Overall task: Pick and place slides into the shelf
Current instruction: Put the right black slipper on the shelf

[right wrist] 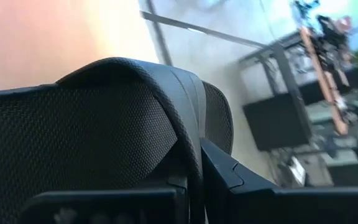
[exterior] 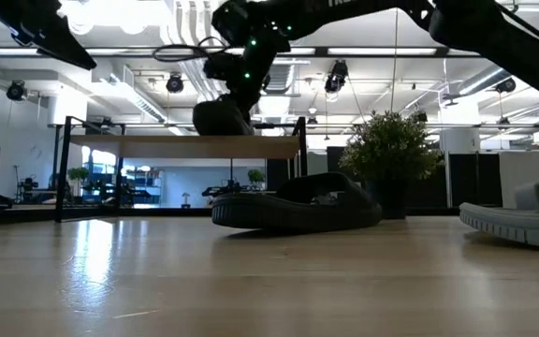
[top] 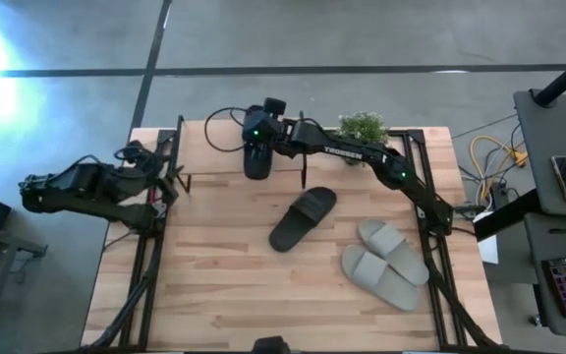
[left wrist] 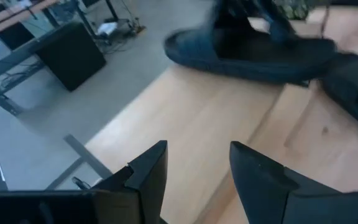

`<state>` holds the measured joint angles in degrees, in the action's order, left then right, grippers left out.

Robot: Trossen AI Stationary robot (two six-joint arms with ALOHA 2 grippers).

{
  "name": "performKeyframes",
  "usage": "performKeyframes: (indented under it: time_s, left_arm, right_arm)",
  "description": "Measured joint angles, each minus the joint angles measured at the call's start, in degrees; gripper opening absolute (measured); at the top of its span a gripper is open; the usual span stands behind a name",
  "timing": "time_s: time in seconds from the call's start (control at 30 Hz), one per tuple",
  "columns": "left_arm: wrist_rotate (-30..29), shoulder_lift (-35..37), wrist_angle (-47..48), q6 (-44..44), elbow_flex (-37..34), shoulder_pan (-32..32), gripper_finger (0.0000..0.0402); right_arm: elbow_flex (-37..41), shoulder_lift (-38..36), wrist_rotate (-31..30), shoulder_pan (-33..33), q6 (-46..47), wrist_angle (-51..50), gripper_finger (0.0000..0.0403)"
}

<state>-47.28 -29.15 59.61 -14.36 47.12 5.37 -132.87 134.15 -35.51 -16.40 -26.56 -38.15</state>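
My right gripper point(top: 259, 136) reaches over the table's far side and is shut on a black slide point(top: 255, 159), right over the shelf's top board point(exterior: 157, 146). Seen from the low view, this slide point(exterior: 219, 118) sits at or just above that board; I cannot tell whether it touches. The second black slide point(top: 303, 218) lies sole down at mid-table. The two light grey slides point(top: 386, 262) lie side by side near the right edge. My left gripper point(top: 165, 175) waits open at the table's left edge, and its wrist view shows the held slide point(left wrist: 247, 51) ahead of it. My right gripper holds the black slide by its wide mesh strap point(right wrist: 135, 118). One finger point(right wrist: 235, 177) lies against the strap's edge; the other finger shows on the other side of that edge. The fingers come from above, slanting down. The slide lies about level below them, over the shelf top.
A potted plant point(top: 363, 126) stands at the far edge, right of the shelf. The shelf's thin black side frames point(exterior: 62, 168) rise at the far left. Bare wood lies along the near half of the table point(top: 214, 285). Desks and cables stand off the right edge.
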Motion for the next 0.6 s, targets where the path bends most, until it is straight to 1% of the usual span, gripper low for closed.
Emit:
performKeyframes:
  time_s: [0.1, 0.3, 0.43, 0.6]
  left_arm:
    - [-0.6, 0.4, -0.2, 0.1, -0.4, 0.0, 0.0159]
    - [-1.7, 0.2, -0.7, -0.1, -1.3, 0.0, 0.0159]
    - [-1.8, -0.5, -0.8, -0.2, -1.4, 0.0, 0.0159]
    - [-1.8, -1.2, -0.9, -0.2, -1.4, 0.0, 0.0159]
  right_arm:
    - [0.0, 0.0, -2.1, -0.6, -0.1, 0.3, 0.0013]
    - [0.1, 0.0, 1.9, -0.9, 2.5, -1.3, 0.0020]
    - [0.6, -0.1, 2.3, -0.8, 3.7, -1.9, 0.0051]
    - [0.5, -0.1, 2.5, -0.7, 4.4, -3.0, 0.0106]
